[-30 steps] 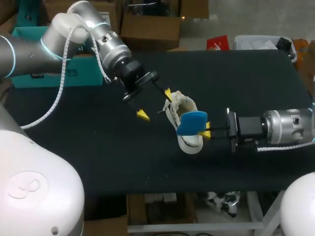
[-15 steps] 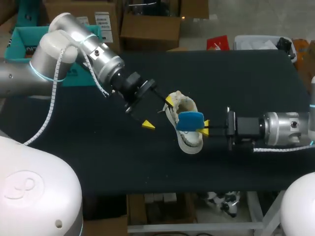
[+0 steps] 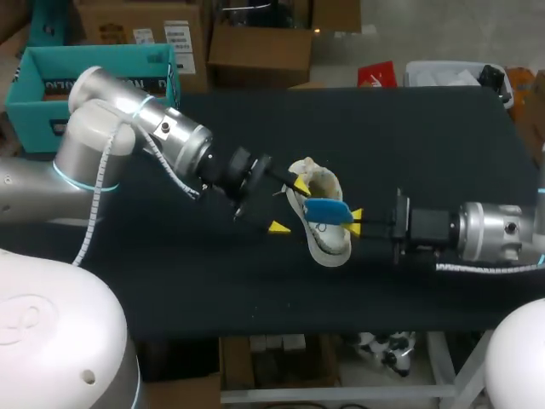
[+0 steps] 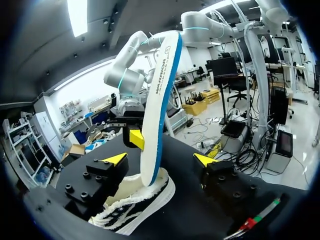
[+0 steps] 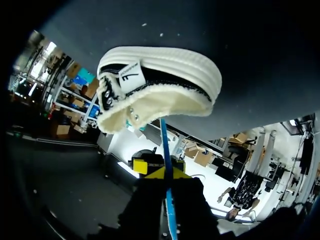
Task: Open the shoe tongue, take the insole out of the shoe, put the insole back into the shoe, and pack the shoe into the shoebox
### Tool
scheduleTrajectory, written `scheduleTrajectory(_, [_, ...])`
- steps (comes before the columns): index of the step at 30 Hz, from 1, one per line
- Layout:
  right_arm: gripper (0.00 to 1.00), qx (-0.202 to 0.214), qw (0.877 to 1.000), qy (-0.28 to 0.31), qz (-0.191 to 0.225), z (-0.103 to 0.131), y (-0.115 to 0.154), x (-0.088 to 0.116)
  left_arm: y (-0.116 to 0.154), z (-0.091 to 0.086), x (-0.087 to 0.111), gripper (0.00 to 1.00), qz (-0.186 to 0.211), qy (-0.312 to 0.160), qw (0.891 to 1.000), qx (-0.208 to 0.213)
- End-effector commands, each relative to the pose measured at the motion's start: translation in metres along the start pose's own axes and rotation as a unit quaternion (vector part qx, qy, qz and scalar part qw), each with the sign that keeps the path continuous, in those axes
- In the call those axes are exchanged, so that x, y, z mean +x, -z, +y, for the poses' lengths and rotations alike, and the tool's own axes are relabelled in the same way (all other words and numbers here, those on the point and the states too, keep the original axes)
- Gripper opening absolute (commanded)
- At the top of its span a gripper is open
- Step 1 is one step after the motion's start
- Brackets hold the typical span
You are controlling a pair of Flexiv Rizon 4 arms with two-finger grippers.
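Note:
A white shoe [image 3: 322, 232] lies mid-table, seen from the lace side in the left wrist view [image 4: 131, 206] and from ahead of the right gripper [image 5: 160, 82]. A blue-edged insole [image 3: 326, 210] [image 4: 158, 107] [image 5: 165, 142] stands with its lower end in the shoe's opening. My right gripper [image 3: 352, 221] [image 5: 167, 172] is shut on the insole's side edge. My left gripper [image 3: 289, 205] [image 4: 160, 160] is open, with its fingers on either side of the shoe and insole and touching neither. A teal shoebox [image 3: 94, 72] sits at the back left.
The black table top [image 3: 426, 145] spreads wide behind and to the right of the shoe. Its front edge [image 3: 341, 331] runs close below the shoe. My left arm [image 3: 128, 136] crosses the table's left part between shoebox and shoe.
My left arm swung down and right, bringing its gripper around the shoe with the fingers slightly narrower. The insole tipped more upright and lower toward the shoe. The right gripper kept its hold.

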State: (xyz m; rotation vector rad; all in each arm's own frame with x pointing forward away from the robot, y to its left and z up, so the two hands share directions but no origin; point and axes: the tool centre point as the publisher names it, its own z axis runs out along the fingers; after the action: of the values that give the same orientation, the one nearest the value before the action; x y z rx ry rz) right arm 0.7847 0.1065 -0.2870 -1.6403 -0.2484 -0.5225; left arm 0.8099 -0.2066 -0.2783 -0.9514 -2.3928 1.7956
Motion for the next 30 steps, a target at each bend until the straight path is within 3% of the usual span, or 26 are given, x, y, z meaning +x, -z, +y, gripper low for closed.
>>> scheduleTrajectory(1, [0.0,0.002,1.0,0.003,0.008,0.003,0.001,-0.003,-0.015,0.011,-0.004,0.69,-0.067,0.004,0.998,0.009])
scheduleTrajectory(7, [0.0,0.003,1.0,0.001,0.01,0.01,0.0,0.0,-0.025,0.014,-0.008,0.53,-0.063,0.007,0.998,0.011])
scheduleTrajectory(11, [0.0,0.005,1.0,0.001,0.01,0.013,0.0,0.001,-0.029,0.016,-0.012,0.49,-0.062,0.007,0.998,0.01])
scheduleTrajectory(19, [0.0,-0.004,1.0,0.006,0.01,0.018,0.0,0.004,-0.032,0.022,-0.019,0.46,-0.062,0.002,0.998,0.0])
scheduleTrajectory(30, [0.0,-0.01,0.999,0.02,0.042,0.035,0.003,0.01,-0.028,0.031,-0.028,0.49,-0.066,-0.004,0.998,-0.013])
